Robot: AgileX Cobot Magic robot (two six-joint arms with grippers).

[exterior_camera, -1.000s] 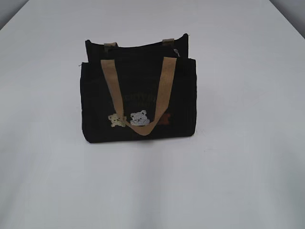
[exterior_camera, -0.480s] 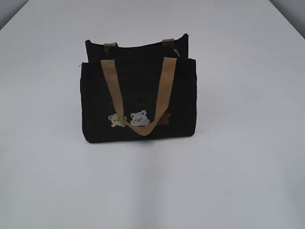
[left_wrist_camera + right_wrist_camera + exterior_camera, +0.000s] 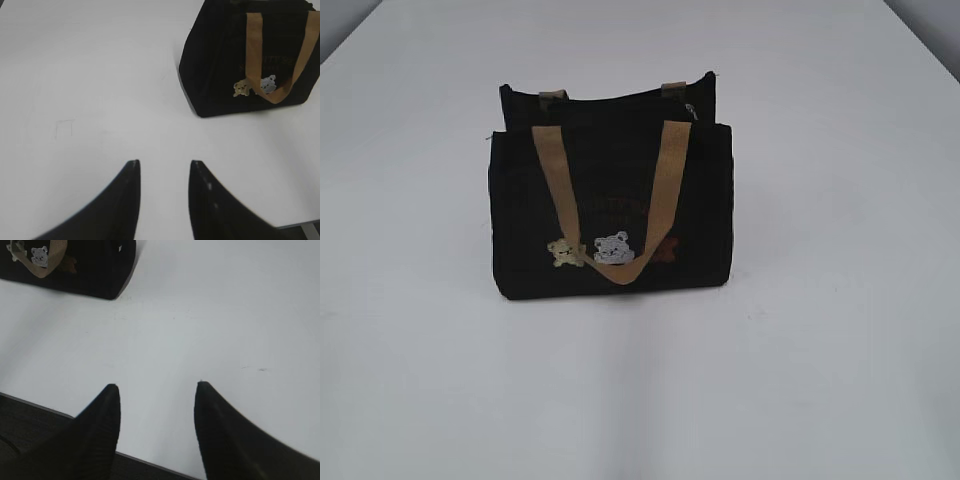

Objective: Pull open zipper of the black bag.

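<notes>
The black bag [image 3: 520,220] stands upright on the white table, its bear patches [image 3: 612,248] and tan handle [image 3: 552,190] facing the exterior camera. The zipper [image 3: 620,100] runs dark along its top edge, with a small pale glint, perhaps its ring, at the right end [image 3: 691,109]. Neither gripper appears in the exterior view. My left gripper [image 3: 165,161] hangs open and empty over bare table, the bag [image 3: 215,65] ahead to its upper right. My right gripper [image 3: 157,384] is open wider, also empty, with the bag [image 3: 100,265] far off at upper left.
The white table [image 3: 820,350] spreads all around the bag. Its near edge shows under the right gripper [image 3: 45,409], with dark floor below, and at the lower right of the left wrist view [image 3: 300,222].
</notes>
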